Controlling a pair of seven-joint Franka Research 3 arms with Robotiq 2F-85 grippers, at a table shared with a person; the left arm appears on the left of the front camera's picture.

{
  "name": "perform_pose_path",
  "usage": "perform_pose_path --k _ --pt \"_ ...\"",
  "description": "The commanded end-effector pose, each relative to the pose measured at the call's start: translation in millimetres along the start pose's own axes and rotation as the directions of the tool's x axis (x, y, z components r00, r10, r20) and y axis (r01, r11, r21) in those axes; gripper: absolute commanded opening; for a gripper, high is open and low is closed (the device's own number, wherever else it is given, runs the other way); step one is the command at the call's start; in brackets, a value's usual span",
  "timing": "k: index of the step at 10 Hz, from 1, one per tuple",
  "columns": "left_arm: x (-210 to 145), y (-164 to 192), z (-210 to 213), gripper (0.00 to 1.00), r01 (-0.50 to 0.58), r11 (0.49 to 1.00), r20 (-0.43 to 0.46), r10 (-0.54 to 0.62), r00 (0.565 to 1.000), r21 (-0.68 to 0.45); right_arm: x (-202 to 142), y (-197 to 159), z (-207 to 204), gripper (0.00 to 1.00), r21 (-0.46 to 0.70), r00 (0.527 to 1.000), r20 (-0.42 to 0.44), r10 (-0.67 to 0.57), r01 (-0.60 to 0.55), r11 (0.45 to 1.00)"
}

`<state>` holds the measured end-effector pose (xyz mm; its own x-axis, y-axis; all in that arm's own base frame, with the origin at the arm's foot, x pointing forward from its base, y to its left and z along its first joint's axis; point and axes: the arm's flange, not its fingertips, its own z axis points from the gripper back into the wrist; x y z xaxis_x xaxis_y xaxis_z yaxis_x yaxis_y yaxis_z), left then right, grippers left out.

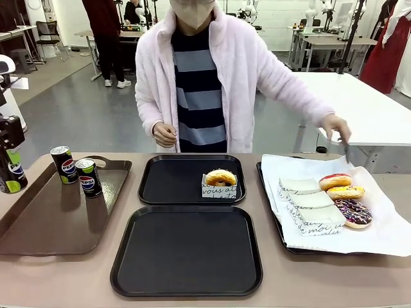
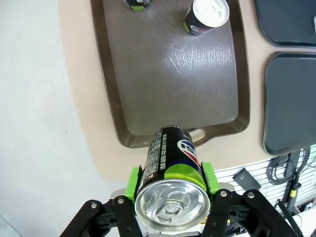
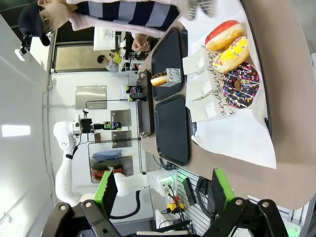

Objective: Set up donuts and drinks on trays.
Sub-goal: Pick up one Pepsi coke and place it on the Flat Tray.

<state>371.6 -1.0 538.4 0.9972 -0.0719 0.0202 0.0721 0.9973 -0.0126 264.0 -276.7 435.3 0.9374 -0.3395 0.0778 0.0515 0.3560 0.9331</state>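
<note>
Little of the left gripper [image 1: 10, 165] shows at the front view's edge. Its wrist view shows the green pads [image 2: 132, 181] clamped on a small black silver-topped Pepsi can [image 2: 173, 163], with a glossy brown handled tray [image 2: 163, 89] beyond. Past those fingers two more such cans [image 1: 63, 164] [image 1: 87, 177] stand at that tray's far end, one cropped in the wrist view. To that gripper's right lie two matte black rounded-square trays, the near one [image 1: 186, 250] bare, the far one [image 1: 173, 183] carrying a golden-glazed donut in a white sleeve [image 1: 220, 181]. The right gripper [image 3: 163, 192] hangs spread, nothing between its pads, above the tan table [image 3: 291, 148]. Ahead of it red-iced [image 3: 224, 34], yellow-iced [image 3: 231, 53] and chocolate-iced [image 3: 241, 84] donuts lie on a white-paper-lined tray [image 1: 385, 231], a person's blurred hand [image 3: 197, 7] past them. Grey floor and white tables fill the room behind
</note>
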Motion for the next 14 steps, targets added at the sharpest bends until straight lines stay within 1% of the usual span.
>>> perform_pose_path --k 1,3,4,5,6,7,8,9,11,13,14 --pt "3 -1 -1 0.00 0.002 1.000 0.012 -0.002 1.000 0.003 0 1 0 1.00 0.014 1.000 0.003 0.007 -0.007 1.000" --pt "3 -1 -1 0.00 0.002 1.000 0.012 -0.002 1.000 0.003 0 1 0 1.00 0.014 1.000 0.003 0.007 -0.007 1.000" --pt "2 0 -3 0.58 0.000 1.000 -0.007 0.000 1.000 -0.001 0 1 0 1.00 0.014 1.000 0.003 0.007 -0.007 1.000" --pt "6 -13 -5 0.58 0.019 1.000 0.005 -0.019 1.000 0.010 0 1 0 1.00 0.014 1.000 0.003 0.007 -0.007 1.000" --pt "9 -27 -5 0.58 0.026 1.000 0.012 -0.026 1.000 -0.010 0 1 0 1.00 0.014 1.000 0.003 0.007 -0.007 1.000" --pt "14 -47 -2 0.58 0.040 0.998 0.026 -0.039 0.999 -0.043 0 1 0 1.00 0.014 1.000 0.003 0.007 -0.007 1.000" --pt "19 -69 0 0.58 0.076 0.996 0.019 -0.075 0.997 -0.039 0 1 0 1.00 0.014 1.000 0.003 0.007 -0.007 1.000" --pt "22 -93 -1 0.58 0.132 0.990 -0.014 -0.132 0.991 -0.048 0 1 0 1.00 0.014 1.000 0.003 0.007 -0.007 1.000" --pt "33 -138 -12 0.58 0.188 0.982 -0.052 -0.189 0.981 -0.033 0 1 0 1.00 0.014 1.000 0.003 0.007 -0.007 1.000" --pt "38 -172 -26 0.58 0.236 0.971 -0.089 -0.238 0.967 -0.030 0 1 0 1.00 0.014 1.000 0.003 0.007 -0.007 1.000" --pt "35 -180 -32 0.58 0.231 0.972 -0.122 -0.234 0.965 -0.037 0 1 0 1.00 0.014 1.000 0.003 0.007 -0.007 1.000"
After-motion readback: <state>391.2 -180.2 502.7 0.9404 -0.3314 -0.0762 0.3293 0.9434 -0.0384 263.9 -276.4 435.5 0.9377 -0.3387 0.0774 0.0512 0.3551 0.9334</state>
